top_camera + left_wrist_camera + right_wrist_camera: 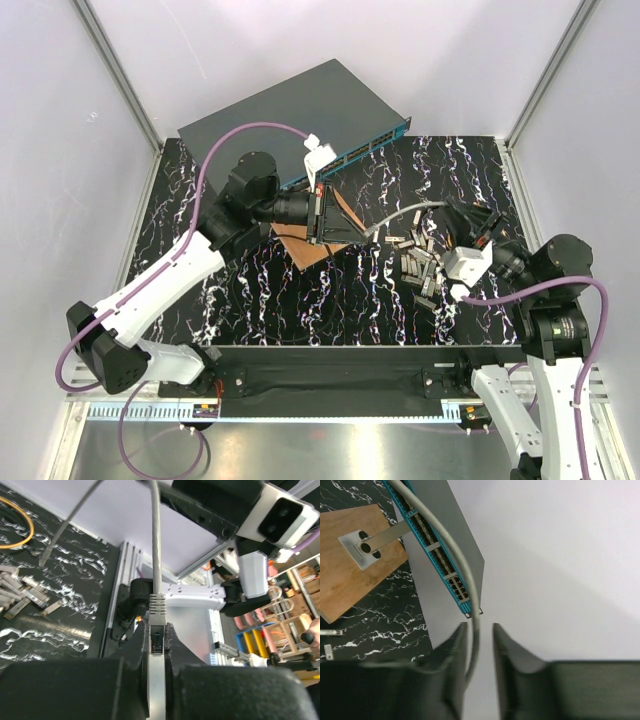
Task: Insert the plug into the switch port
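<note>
The switch (290, 115), dark grey on top with a teal front edge (435, 555) and a row of ports, lies at the back of the table. My left gripper (356, 231) hovers over the wooden board, in front of the switch. In the left wrist view the gripper (157, 636) is shut on the clear plug (157, 641), whose grey boot (157, 609) and grey cable (155, 540) lead away. The cable (405, 212) runs right to my right gripper (456, 212). In the right wrist view the gripper (479, 635) is open, with the cable (470, 580) passing loosely between the jaws.
A small wooden board (308, 248) with a metal bracket (360, 547) lies under the left gripper. A pile of small grey connector pieces (420, 265) lies by the right arm and also shows in the left wrist view (20, 592). White walls enclose the table.
</note>
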`<move>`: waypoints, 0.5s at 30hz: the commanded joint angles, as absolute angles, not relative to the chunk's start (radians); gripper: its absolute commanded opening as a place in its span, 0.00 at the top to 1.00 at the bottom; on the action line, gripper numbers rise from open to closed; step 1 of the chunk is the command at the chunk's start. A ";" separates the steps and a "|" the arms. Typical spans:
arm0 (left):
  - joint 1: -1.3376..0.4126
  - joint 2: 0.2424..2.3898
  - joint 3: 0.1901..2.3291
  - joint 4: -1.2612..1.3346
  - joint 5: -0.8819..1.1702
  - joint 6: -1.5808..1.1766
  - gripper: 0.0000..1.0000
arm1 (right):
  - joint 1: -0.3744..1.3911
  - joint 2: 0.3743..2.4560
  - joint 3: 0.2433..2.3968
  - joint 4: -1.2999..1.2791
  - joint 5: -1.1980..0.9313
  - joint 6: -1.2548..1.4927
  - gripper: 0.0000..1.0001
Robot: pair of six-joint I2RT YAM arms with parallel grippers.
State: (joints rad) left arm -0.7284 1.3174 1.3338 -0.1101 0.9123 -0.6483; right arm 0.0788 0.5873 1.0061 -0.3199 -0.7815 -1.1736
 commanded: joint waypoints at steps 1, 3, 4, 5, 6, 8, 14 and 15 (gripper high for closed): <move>-0.735 1.313 1.417 -0.173 0.890 -0.523 1.00 | 0.084 0.591 1.083 -0.426 -0.825 -1.203 0.51; -0.733 1.309 1.489 -0.309 0.829 -0.345 1.00 | 0.084 0.621 1.153 -0.588 -0.830 -1.203 0.23; -0.733 1.307 1.489 -0.357 0.807 -0.275 1.00 | 0.083 0.630 1.178 -0.648 -0.833 -1.204 0.16; -0.733 1.305 1.540 -0.408 0.780 -0.211 1.00 | 0.084 0.637 1.201 -0.705 -0.839 -1.207 0.12; -0.735 1.307 1.564 -0.484 0.753 -0.104 1.00 | 0.084 0.643 1.248 -0.816 -0.859 -1.210 0.07; -0.733 1.302 1.612 -0.540 0.704 -0.010 1.00 | 0.083 0.663 1.290 -0.912 -0.888 -1.203 0.05; -0.749 1.322 1.735 -0.710 0.666 0.286 1.00 | 0.083 0.770 1.468 -1.019 -1.008 -0.915 0.02; -0.767 1.334 1.777 -0.776 0.663 0.387 1.00 | 0.084 0.794 1.533 -1.017 -1.037 -0.861 0.03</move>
State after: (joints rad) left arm -0.7391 1.3212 1.6711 -0.6327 0.7059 0.0937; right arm 0.0788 0.7177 1.4181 -0.9482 -0.9386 -1.0718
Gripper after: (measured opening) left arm 0.116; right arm 0.976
